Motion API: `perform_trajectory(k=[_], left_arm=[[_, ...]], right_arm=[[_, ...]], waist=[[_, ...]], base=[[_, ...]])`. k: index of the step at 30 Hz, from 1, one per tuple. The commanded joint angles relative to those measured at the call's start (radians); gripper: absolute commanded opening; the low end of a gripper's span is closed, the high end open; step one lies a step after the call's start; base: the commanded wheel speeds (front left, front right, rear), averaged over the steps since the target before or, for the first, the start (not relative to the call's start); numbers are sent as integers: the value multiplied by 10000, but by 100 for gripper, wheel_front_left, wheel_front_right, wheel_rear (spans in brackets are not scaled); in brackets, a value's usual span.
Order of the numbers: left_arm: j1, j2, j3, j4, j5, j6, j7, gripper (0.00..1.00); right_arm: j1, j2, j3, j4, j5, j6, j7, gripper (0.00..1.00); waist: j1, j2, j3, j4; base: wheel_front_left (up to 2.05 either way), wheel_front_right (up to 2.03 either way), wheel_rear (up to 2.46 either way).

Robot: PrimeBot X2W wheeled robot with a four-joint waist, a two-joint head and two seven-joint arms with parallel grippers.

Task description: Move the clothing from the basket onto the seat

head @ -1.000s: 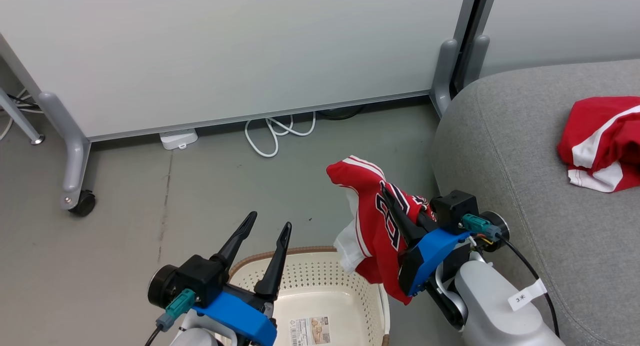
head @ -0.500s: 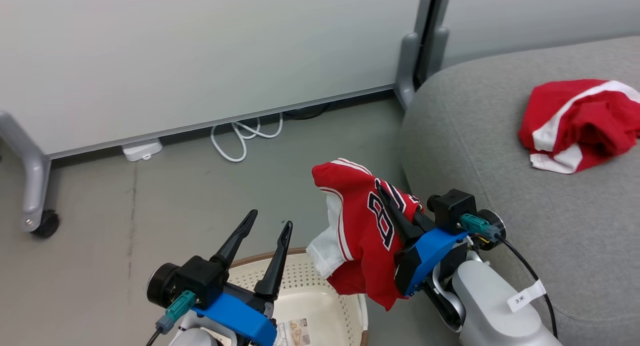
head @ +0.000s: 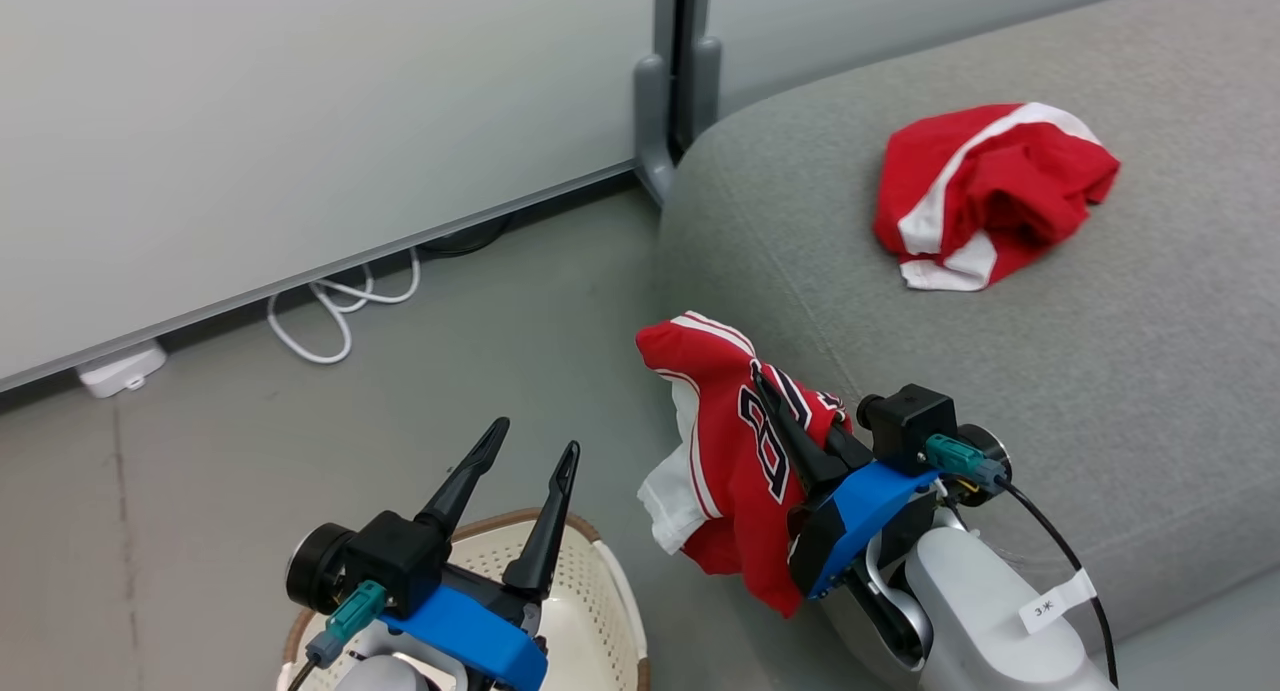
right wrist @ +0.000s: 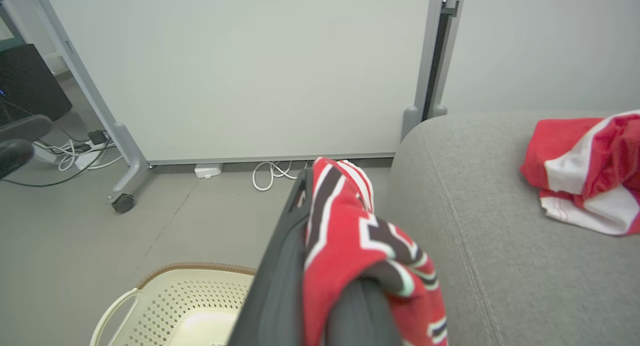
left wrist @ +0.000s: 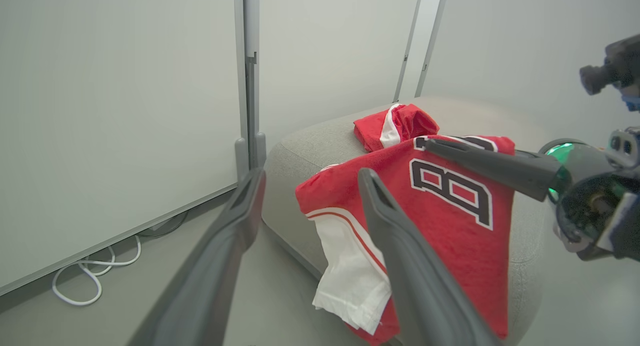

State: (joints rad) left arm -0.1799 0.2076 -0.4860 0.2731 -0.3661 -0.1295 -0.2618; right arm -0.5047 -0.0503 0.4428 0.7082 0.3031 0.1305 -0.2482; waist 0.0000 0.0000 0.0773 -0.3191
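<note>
— What is your right hand doing?
— My right gripper (head: 768,391) is clenched tight on the jersey (head: 735,461). The cloth is pinched between my two fingers and hangs from them in a bunch. It is red with white striped trim and dark numerals, and a white flap hangs at the bottom.
— Where does it hang?
— In the air, just beside the rounded edge of the seat (head: 1050,391), over the floor (head: 450,391) between the seat and the basket (head: 612,571). It is clear of the basket. I cannot tell whether it brushes the seat's side.
— And your left hand?
— My left gripper (head: 536,439) is spread wide and holds nothing. It sits above the basket's brown rim.
— Where is the rest of the clothing?
— The red garment with the broad white stripe (head: 985,186) lies crumpled on top of the seat, well apart from the jersey. Beyond the floor stands a pale partition panel (head: 300,121), with a white cable (head: 335,316) looped at its foot.
</note>
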Motion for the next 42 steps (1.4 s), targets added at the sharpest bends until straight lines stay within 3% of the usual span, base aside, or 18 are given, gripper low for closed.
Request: perform_trajectory(k=[1, 11, 17, 33, 42], left_arm=[[-77, 37, 31, -43, 45, -13, -47, 100], [-180, 154, 29, -37, 66, -13, -48, 100], [-228, 204, 9, -2, 62, -14, -49, 100], [-342, 356, -104, -76, 126, -14, -49, 100], [-830, 728, -252, -340, 333, -14, -49, 100]], right_arm=[[93, -3, -24, -83, 25, 5, -44, 0], [248, -3, -18, -436, 115, 5, -17, 0], [325, -3, 21, -510, 177, 5, -44, 0], [-23, -2, -499, -765, 305, 5, -108, 0], [-1879, -27, -1551, -946, 13, 5, 97, 0]], waist=[[0, 0, 73, -332], [0, 0, 332, -1621], [0, 0, 403, -1988], [0, 0, 722, -2053], [0, 0, 1854, -1808]], base=[[0, 0, 0], [0, 0, 0], [0, 0, 0], [0, 0, 0], [0, 0, 0]])
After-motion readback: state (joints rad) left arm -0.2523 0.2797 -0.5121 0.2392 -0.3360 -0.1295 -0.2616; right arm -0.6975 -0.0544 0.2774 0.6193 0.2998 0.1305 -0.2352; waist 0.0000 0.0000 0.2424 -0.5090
